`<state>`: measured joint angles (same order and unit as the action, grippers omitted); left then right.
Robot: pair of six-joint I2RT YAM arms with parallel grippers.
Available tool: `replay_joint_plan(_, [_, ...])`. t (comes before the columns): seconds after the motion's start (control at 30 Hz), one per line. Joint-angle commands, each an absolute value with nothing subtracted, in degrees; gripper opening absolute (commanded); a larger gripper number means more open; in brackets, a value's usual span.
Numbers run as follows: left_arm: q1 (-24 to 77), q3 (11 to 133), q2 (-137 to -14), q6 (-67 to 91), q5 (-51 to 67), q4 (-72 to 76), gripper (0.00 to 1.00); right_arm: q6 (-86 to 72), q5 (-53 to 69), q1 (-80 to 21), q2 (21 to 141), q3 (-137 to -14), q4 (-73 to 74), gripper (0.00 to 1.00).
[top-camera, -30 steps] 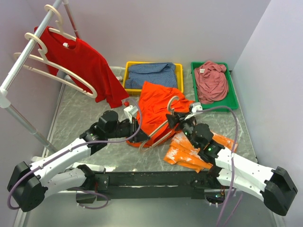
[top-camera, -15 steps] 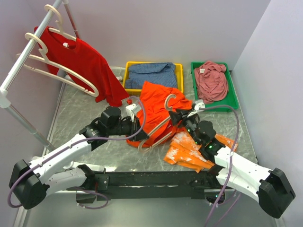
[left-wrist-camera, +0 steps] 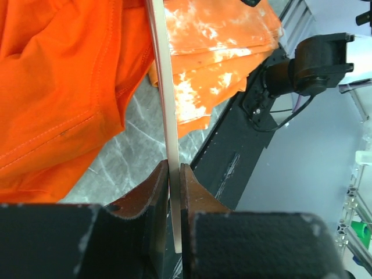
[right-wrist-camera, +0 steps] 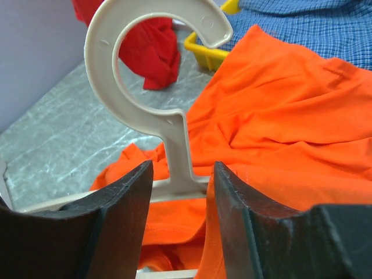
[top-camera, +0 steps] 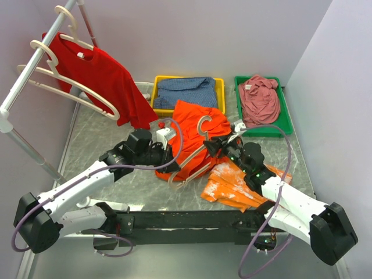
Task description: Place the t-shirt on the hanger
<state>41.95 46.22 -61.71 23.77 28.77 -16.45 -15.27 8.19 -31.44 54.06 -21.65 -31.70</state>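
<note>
Both grippers have barely moved over the last second, and the hanger (top-camera: 200, 122) is in about the same place. Its hook now sits a little farther left than it did. The left gripper (top-camera: 165, 154) has also stayed nearly in place.

The hanger is held up off the table, partly inside the t-shirt (top-camera: 189, 116), which is heaped on the table (top-camera: 99, 139) just in front of the tray. The hanger's long axis runs on a diagonal. Its hook end is the end nearer the tray, and its shoulders trail away from the tray toward the left arm's side.

From the right wrist, the hook (right-wrist-camera: 177, 151) stands upright with its opening turned to the right, orange cloth (right-wrist-camera: 279, 104) behind it.

The left gripper (left-wrist-camera: 174, 174) is clamped on the thin edge of the hanger (left-wrist-camera: 164, 116), beside a fold of the t-shirt (left-wrist-camera: 58, 87). The smudged lighter-orange cloth (left-wrist-camera: 221, 58) lies beyond.

The right gripper (right-wrist-camera: 180, 174) straddles the hanger's neck with a gap showing on each side. I cannot tell whether it presses on the plastic lower down. In the overhead view it (top-camera: 216, 145) sits on the far side of the hanger from the left gripper.
</note>
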Motion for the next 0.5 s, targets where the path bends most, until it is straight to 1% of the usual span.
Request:
replay_joint_plan(0.0, [42.0,49.6,-61.6,21.2,28.8,-17.1,0.01,-13.9,10.2,-30.3,54.4,-25.8,-31.6,0.55])
replay_joint_plan(0.23, [42.3,51.0,-62.3,19.3,28.6,-19.3,0.01,-13.4,14.1,-29.7,56.4,-31.8,-25.6,0.56])
replay_joint_plan(0.33, [42.4,51.5,-62.5,19.0,28.6,-19.7,0.01,-12.5,15.6,-29.8,58.4,-35.8,-19.2,0.56])
replay_joint_plan(0.47, [42.7,52.4,-63.1,18.7,28.3,-19.9,0.01,-12.8,15.0,-29.6,59.0,-37.4,-16.0,0.55])
